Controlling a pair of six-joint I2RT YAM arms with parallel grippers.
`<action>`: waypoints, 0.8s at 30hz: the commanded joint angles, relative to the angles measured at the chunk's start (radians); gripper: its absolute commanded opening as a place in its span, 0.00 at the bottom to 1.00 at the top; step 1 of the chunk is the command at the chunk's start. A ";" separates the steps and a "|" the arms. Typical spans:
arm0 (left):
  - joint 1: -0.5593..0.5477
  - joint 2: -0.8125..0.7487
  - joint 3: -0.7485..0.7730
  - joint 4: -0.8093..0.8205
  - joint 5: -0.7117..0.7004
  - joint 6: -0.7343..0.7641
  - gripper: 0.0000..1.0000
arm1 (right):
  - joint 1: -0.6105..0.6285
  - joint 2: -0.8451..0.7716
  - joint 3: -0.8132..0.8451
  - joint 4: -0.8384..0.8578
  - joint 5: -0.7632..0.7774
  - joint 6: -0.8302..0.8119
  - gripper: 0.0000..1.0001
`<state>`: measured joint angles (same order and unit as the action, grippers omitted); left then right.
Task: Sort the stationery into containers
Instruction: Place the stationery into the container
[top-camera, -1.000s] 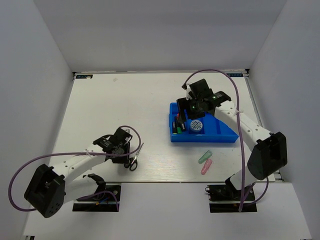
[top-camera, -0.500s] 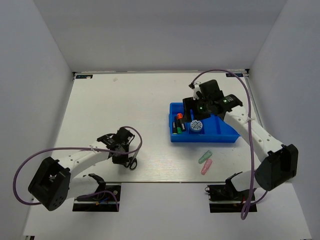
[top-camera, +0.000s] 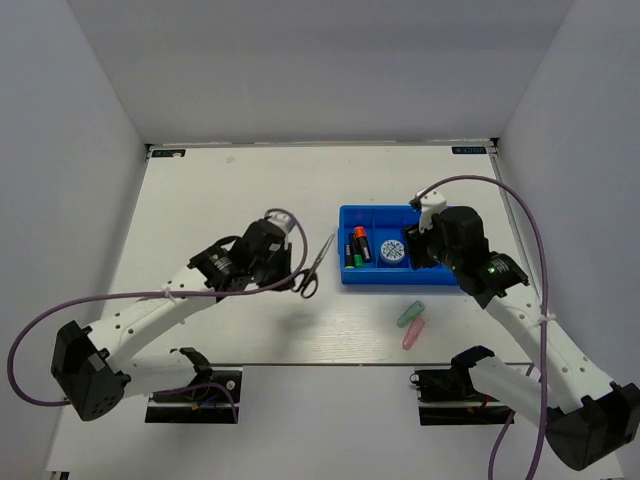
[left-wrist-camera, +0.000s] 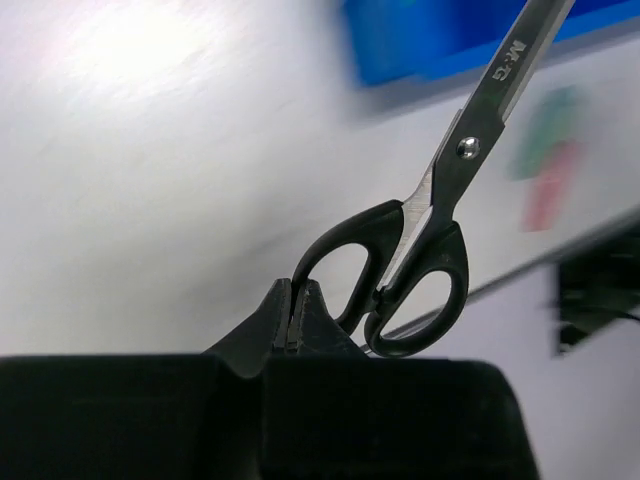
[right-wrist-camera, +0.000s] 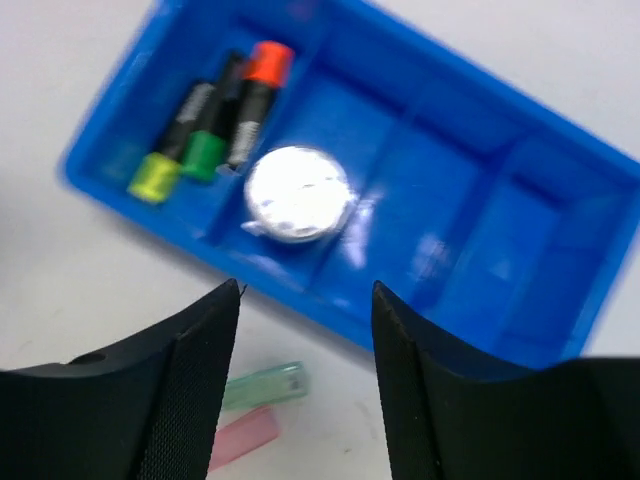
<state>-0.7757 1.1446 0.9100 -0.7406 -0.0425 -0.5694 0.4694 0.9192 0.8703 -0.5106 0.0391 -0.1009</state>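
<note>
Black-handled scissors (left-wrist-camera: 445, 185) hang pinched in the left end effector (left-wrist-camera: 297, 297); the right end effector (right-wrist-camera: 306, 300) is spread wide.

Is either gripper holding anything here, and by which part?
The left gripper grips the scissors by one black handle loop, blades pointing away from it. The right gripper is open and holds nothing.

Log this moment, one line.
left pincer shut on scissors; right pincer open over bin; markers, disc in bin; pink piece, green piece on table
</note>
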 joint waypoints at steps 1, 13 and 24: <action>-0.049 0.062 0.114 0.180 0.127 -0.007 0.00 | -0.017 -0.026 -0.077 0.174 0.252 -0.008 0.59; -0.155 0.758 0.758 0.385 0.173 -0.061 0.00 | -0.161 -0.163 -0.234 0.484 0.717 0.064 0.19; -0.191 1.049 1.115 0.227 -0.019 -0.132 0.00 | -0.193 -0.203 -0.313 0.602 0.815 0.033 0.28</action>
<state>-0.9611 2.1983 1.9594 -0.4728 0.0120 -0.6857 0.2806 0.7319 0.5682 -0.0185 0.7898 -0.0631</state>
